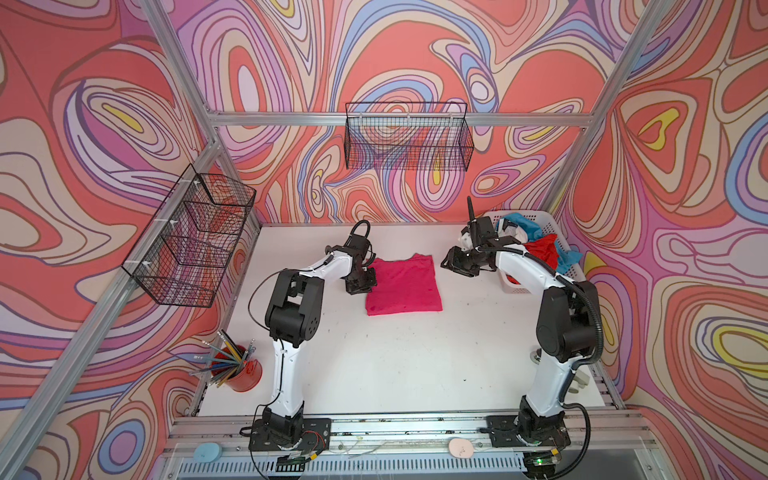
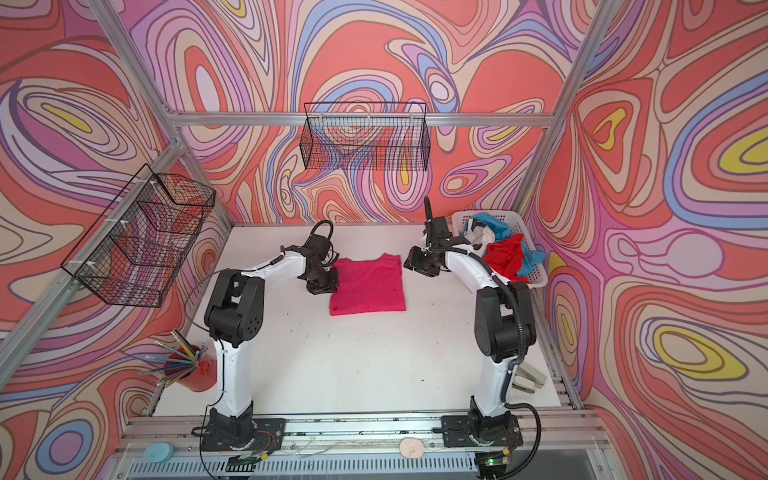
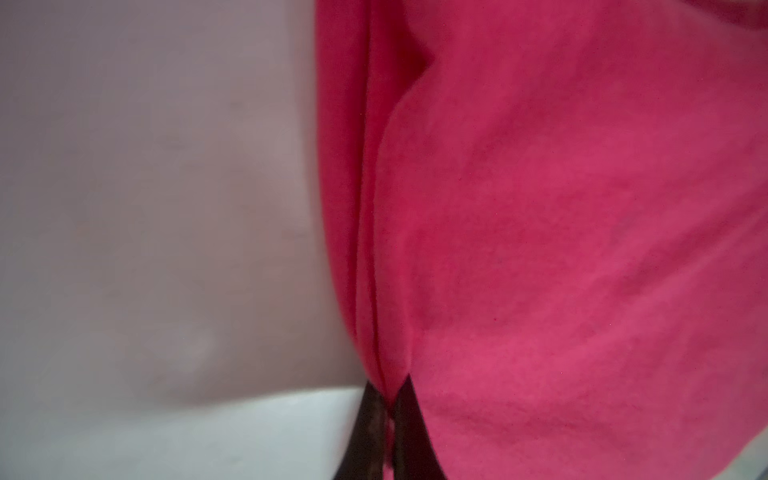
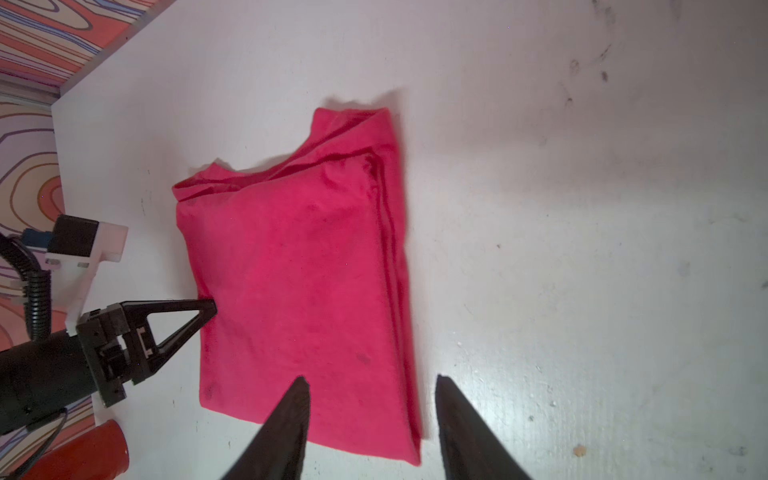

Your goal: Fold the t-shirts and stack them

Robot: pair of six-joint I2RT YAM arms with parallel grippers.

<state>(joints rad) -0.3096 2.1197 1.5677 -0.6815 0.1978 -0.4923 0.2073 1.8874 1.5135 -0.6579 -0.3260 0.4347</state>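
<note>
Right wrist view shows the pink t-shirt (image 4: 299, 270) folded flat on the table (image 4: 540, 208), looking longer from near to far. The left gripper (image 4: 210, 309) is pinched tight on its left edge. The right gripper (image 4: 372, 380) hangs open by its right edge, holding nothing.

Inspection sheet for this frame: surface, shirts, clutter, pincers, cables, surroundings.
Surface: white table, dark scuffs.
Job's things: magenta t-shirt folded at centre; red t-shirt, teal t-shirt and white t-shirt heaped in white basket.
Clutter: red cup of pencils at left edge.
Pincers: left pincer shut on magenta t-shirt's edge; right pincer open near its opposite edge.
Cables: black cable loops off left arm; corrugated hose along right arm.
Surroundings: two black wire baskets on patterned walls.
</note>
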